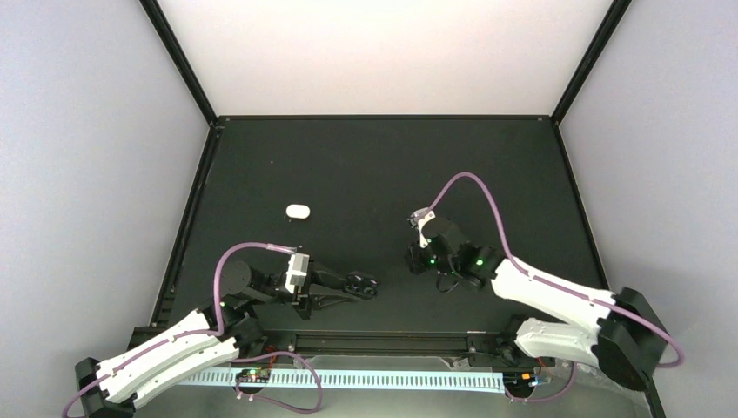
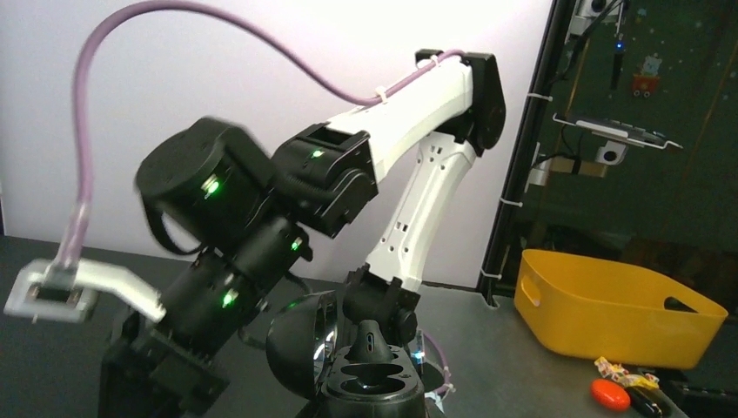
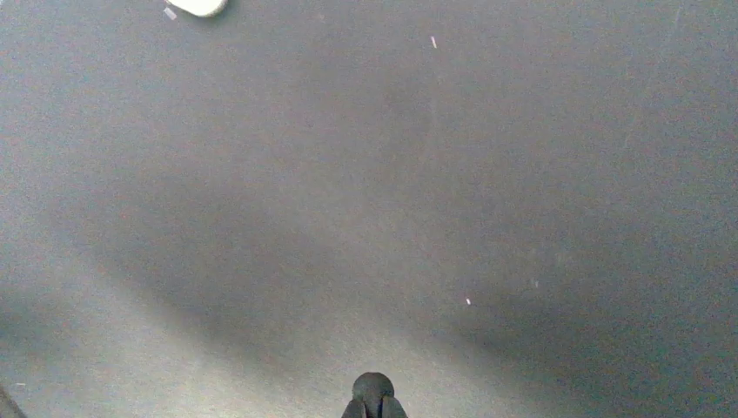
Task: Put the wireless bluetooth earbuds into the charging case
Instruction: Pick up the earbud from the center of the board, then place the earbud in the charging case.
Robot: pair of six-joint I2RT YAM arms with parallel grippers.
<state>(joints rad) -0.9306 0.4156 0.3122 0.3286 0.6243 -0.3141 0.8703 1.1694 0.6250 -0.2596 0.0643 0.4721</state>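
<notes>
My left gripper (image 1: 361, 283) is shut on the open black charging case (image 2: 374, 392), low near the table's front edge. The case's lid (image 2: 296, 344) is swung up to the left. A black earbud (image 2: 370, 341) stands upright at the far end of its two wells, not lying flat. My right gripper (image 1: 416, 259) hangs to the right of the case, apart from it. In the right wrist view its fingertips (image 3: 372, 407) are pressed together on a small dark rounded bud (image 3: 372, 386), seemingly a second black earbud. No white earbuds are in view.
A closed white oval case (image 1: 298, 210) lies on the black mat behind the left gripper, also at the right wrist view's top left (image 3: 198, 7). The right arm's wrist (image 2: 261, 226) looms close behind the black case. A yellow bin (image 2: 613, 305) sits off the table.
</notes>
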